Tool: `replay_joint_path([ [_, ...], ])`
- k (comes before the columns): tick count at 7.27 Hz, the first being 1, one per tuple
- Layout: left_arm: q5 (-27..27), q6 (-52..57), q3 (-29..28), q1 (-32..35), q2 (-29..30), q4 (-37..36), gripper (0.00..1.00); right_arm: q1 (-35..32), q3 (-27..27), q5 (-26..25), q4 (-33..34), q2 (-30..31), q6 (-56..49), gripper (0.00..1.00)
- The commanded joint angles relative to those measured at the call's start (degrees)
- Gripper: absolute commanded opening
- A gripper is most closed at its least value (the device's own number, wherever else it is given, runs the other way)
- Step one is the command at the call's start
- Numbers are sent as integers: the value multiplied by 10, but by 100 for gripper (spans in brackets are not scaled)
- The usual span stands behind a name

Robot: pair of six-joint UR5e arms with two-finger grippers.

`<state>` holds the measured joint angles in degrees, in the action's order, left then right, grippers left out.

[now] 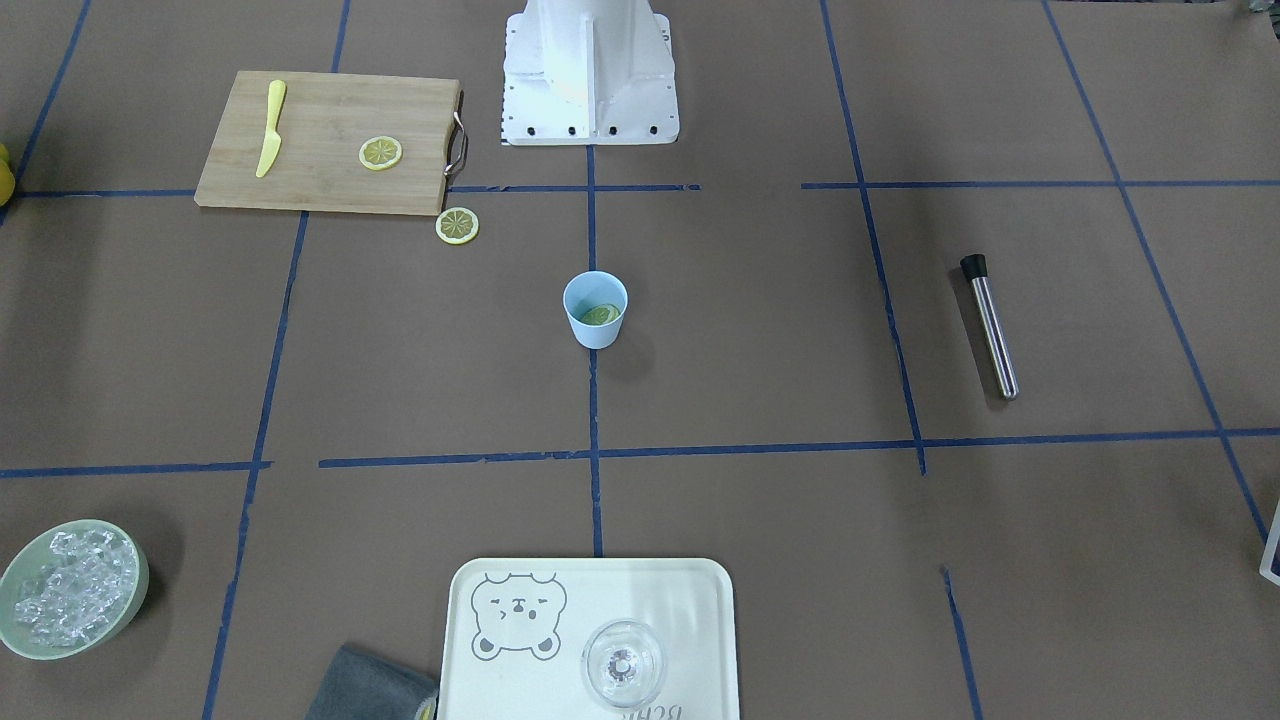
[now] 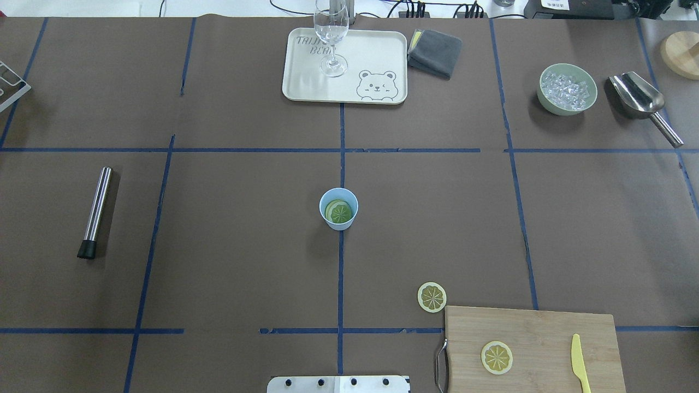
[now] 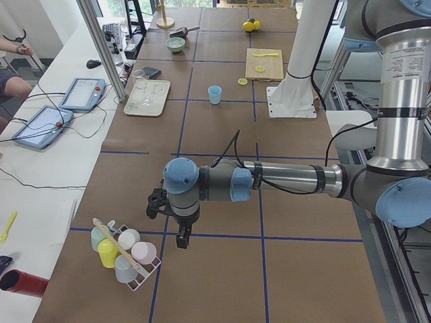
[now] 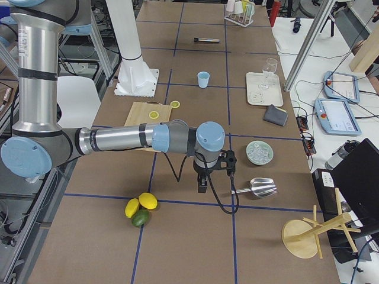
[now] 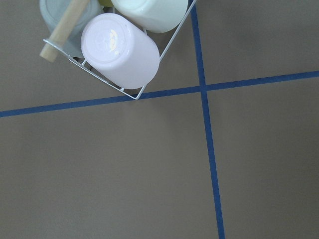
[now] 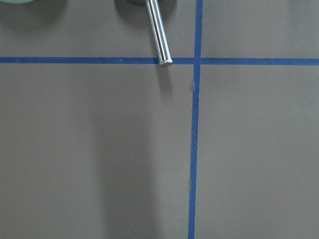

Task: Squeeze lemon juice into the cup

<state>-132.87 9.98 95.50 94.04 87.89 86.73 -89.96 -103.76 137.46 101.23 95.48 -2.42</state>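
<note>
The left gripper (image 3: 182,237) and right gripper (image 4: 202,184) hang over opposite ends of the table (image 2: 218,245), well apart from the task's things; whether either claw is open cannot be told. The bamboo cutting board (image 2: 546,327) bears one lemon slice (image 2: 496,357); a second slice (image 2: 432,297) lies just off its corner. The light-blue cup (image 1: 597,335), upright at table centre, holds a third slice (image 2: 339,212).

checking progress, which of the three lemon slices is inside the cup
The shaded round lemon slice inside the small light-blue tumbler. The other two lie outside: one on the wooden cutting board, one on the brown table beside it.
</note>
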Motion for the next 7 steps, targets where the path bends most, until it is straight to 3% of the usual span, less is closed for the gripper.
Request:
replay_joint_path([
  [1,1,-1,1,0,0,-1,100,-3,4,-1,0,-1,0,100],
  [7,1,-1,4,0,0,-1,100,-12,2,1,0,-6,1,100],
])
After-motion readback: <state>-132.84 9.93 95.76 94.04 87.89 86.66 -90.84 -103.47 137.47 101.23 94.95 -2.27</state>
